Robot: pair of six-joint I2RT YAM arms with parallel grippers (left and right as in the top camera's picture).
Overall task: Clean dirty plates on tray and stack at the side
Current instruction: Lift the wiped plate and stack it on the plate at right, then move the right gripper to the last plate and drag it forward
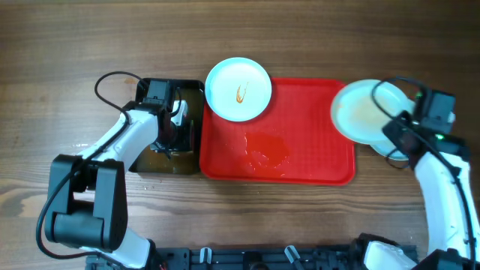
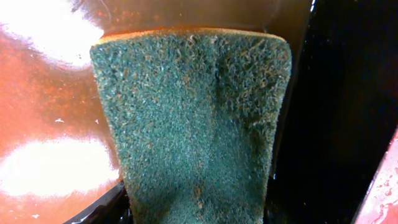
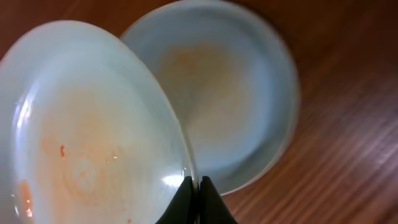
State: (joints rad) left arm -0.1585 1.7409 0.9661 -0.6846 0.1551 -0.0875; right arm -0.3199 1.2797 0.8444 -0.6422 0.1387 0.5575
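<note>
A pale plate (image 1: pixel 238 90) with an orange sauce streak rests on the far left corner of the red tray (image 1: pixel 315 161). My right gripper (image 1: pixel 397 131) is shut on the rim of a second plate (image 1: pixel 364 111), held tilted over the tray's right edge; in the right wrist view the jaws (image 3: pixel 198 185) pinch this faintly orange-smeared plate (image 3: pixel 93 137). A third plate (image 3: pixel 236 93) lies on the table behind it and also shows in the overhead view (image 1: pixel 384 148). My left gripper (image 1: pixel 171 127) is down in the black tray, part open around the green sponge (image 2: pixel 193 124).
The black tray (image 1: pixel 146 161) with brownish water (image 2: pixel 43 130) stands against the red tray's left side. A wet orange patch (image 1: pixel 266 150) lies on the red tray's floor. Wooden table lies all around.
</note>
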